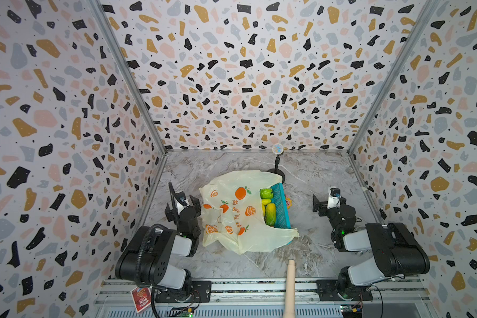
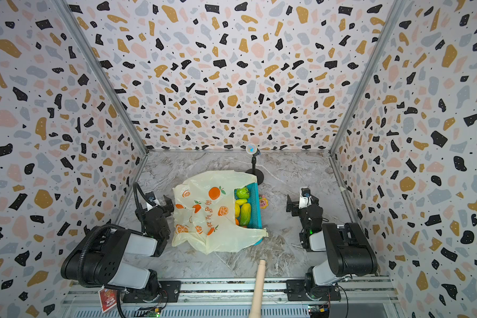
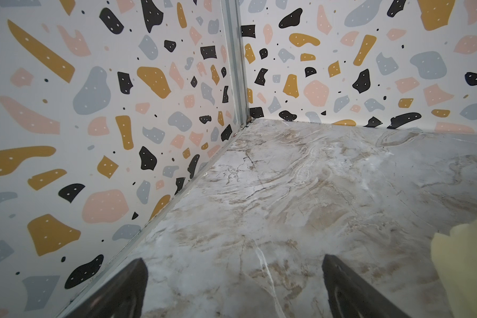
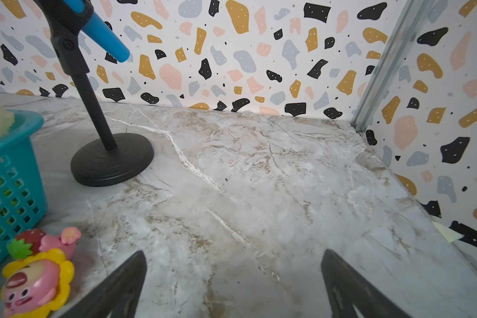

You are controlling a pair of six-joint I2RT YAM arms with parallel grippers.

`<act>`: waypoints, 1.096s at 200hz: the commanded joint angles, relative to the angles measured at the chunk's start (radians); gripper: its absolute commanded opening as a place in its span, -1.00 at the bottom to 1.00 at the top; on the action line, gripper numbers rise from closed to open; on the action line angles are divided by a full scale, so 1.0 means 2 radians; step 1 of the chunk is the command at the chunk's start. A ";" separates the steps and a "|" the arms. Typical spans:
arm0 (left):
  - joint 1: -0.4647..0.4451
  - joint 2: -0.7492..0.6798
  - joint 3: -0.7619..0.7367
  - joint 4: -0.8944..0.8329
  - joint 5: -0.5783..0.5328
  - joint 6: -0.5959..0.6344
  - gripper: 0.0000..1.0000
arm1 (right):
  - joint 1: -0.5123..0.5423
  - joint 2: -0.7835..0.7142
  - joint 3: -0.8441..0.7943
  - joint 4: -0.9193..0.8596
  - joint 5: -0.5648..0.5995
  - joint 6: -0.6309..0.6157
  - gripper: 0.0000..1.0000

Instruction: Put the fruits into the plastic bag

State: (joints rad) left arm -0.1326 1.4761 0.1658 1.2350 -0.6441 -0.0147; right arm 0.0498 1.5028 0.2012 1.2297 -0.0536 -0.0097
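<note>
The bag (image 1: 229, 214) lies crumpled on the table (image 1: 317, 170), draped over most of the basket (image 1: 282, 206). The left gripper (image 3: 234, 264), just beside the bag, and the right gripper (image 4: 233, 256), well apart from the basket, both stand wide and empty. In the basket's uncovered strip lie a mango (image 1: 270, 214), a lumpy green fruit (image 1: 266, 193) and a banana (image 1: 265, 202). A pink toy (image 4: 36, 280) lies outside, against the basket.
</note>
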 commanded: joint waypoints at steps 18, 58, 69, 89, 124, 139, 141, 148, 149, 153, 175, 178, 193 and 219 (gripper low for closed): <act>0.003 -0.002 0.011 0.018 0.000 -0.004 0.99 | -0.001 -0.006 0.010 -0.004 -0.002 -0.006 0.98; 0.003 -0.003 0.010 0.018 0.000 -0.003 0.99 | 0.000 -0.006 0.010 -0.004 -0.002 -0.006 0.98; 0.003 -0.003 0.010 0.018 0.000 -0.004 0.99 | 0.000 -0.006 0.010 -0.004 -0.002 -0.006 0.98; 0.003 -0.003 0.011 0.017 0.000 -0.004 0.99 | 0.000 -0.006 0.010 -0.004 -0.002 -0.006 0.98; 0.003 -0.002 0.013 0.011 0.002 -0.004 0.99 | 0.000 -0.006 0.010 -0.006 -0.002 -0.005 0.98; 0.003 -0.003 0.012 0.011 0.002 -0.004 0.99 | -0.001 -0.005 0.010 -0.004 -0.002 -0.004 0.98; 0.003 -0.004 0.012 0.011 0.002 -0.003 0.99 | -0.001 -0.006 0.009 -0.004 -0.002 -0.004 0.98; 0.004 -0.006 0.012 0.009 0.003 -0.004 0.99 | -0.001 -0.006 0.010 -0.004 -0.002 -0.004 0.98; 0.004 -0.006 0.012 0.008 0.004 -0.004 0.99 | -0.001 -0.006 0.010 -0.004 -0.002 -0.004 0.98; 0.004 -0.007 0.012 0.006 0.004 -0.004 0.99 | -0.001 -0.007 0.010 -0.005 -0.002 -0.004 0.98; 0.007 -0.010 0.015 -0.001 0.019 -0.005 0.99 | -0.001 -0.008 0.010 -0.008 -0.003 -0.005 0.98; 0.010 -0.011 0.018 -0.007 0.026 -0.004 0.99 | -0.001 -0.009 0.010 -0.007 -0.003 -0.005 0.98; 0.020 -0.028 0.030 -0.039 0.049 -0.016 0.99 | 0.004 -0.038 0.060 -0.126 0.032 0.005 0.98; 0.021 -0.044 0.229 -0.397 -0.007 -0.049 0.99 | 0.000 -0.063 0.204 -0.383 0.081 0.113 1.00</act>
State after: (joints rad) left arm -0.0994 1.4170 0.3229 0.9199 -0.6044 -0.0643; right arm 0.0517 1.4521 0.4107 0.8551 0.0154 0.0505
